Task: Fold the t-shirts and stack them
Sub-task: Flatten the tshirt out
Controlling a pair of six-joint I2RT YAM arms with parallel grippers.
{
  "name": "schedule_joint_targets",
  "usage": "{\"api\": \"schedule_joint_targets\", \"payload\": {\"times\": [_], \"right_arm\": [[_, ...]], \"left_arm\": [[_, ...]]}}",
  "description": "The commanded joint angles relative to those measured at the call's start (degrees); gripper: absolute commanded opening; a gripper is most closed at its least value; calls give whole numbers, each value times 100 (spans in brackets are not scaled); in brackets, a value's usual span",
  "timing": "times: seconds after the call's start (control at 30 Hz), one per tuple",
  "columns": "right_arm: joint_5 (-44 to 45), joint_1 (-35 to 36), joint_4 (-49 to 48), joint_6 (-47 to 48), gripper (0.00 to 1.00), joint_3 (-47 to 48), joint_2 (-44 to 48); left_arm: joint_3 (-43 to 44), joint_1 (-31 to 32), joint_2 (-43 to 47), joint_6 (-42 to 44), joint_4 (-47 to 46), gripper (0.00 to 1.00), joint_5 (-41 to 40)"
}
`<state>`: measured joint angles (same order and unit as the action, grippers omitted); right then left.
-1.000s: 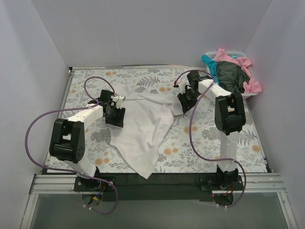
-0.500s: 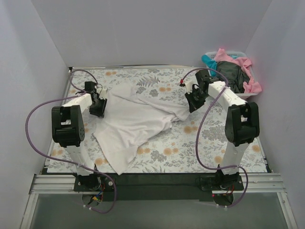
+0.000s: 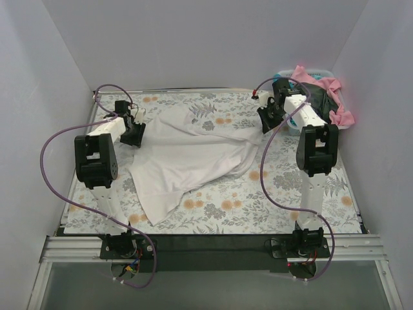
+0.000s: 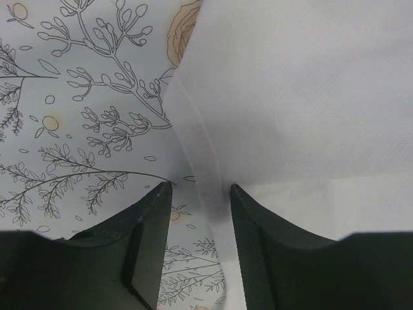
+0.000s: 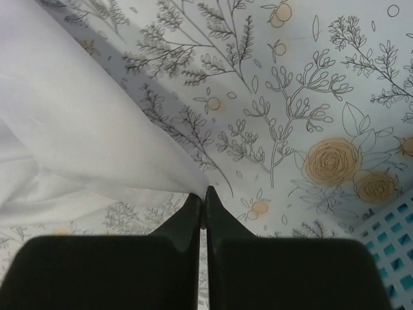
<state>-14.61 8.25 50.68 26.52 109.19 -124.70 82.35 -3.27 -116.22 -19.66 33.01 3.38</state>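
The large white t-shirt (image 3: 193, 158) lies spread across the middle of the printed sheet, still creased. My left gripper (image 3: 133, 134) is at the shirt's left edge. In the left wrist view the fingers (image 4: 201, 190) stand apart with the white hem (image 4: 290, 97) running between them. My right gripper (image 3: 266, 121) is at the far right, shut on a corner of the white shirt (image 5: 84, 129), which shows pinched at the fingertips (image 5: 205, 194). The pink (image 3: 326, 84), dark grey-green (image 3: 319, 100) and teal (image 3: 282, 82) shirts lie heaped in the basket.
The fern-and-flower sheet (image 3: 290, 187) covers the table. The white plastic basket (image 3: 342, 126) stands at the far right corner, close beside my right arm; its lattice shows in the right wrist view (image 5: 390, 239). White walls enclose three sides.
Both grippers moved outward and toward the far side, pulling the white shirt wider across the table. The shirt's near tip slid left and away from the front edge.
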Motion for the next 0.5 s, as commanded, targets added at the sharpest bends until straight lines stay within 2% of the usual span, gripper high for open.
{"api": "schedule_joint_targets", "payload": {"times": [0.0,0.03,0.07,0.1,0.2,0.37,0.47], "right_arm": [[37,54,135,-51,8,542,-264],[63,80,162,-51,36,499,-282],[64,63,153,-51,46,403,-195],[90,63,153,-16,51,184,-116],[55,27,92,107,50,-177,402],[-253,97,-14,300,30,-635,904],[-209,186,-14,380,26,-697,764]], "left_arm": [[98,-16,-5,6,3,41,-100],[97,-16,12,-11,12,44,-74],[97,-16,29,-38,12,45,48],[106,-16,64,-47,29,46,127],[115,-16,310,-117,91,47,495],[141,-16,811,-310,240,48,1015],[159,-7,987,-416,433,47,1095]]}}
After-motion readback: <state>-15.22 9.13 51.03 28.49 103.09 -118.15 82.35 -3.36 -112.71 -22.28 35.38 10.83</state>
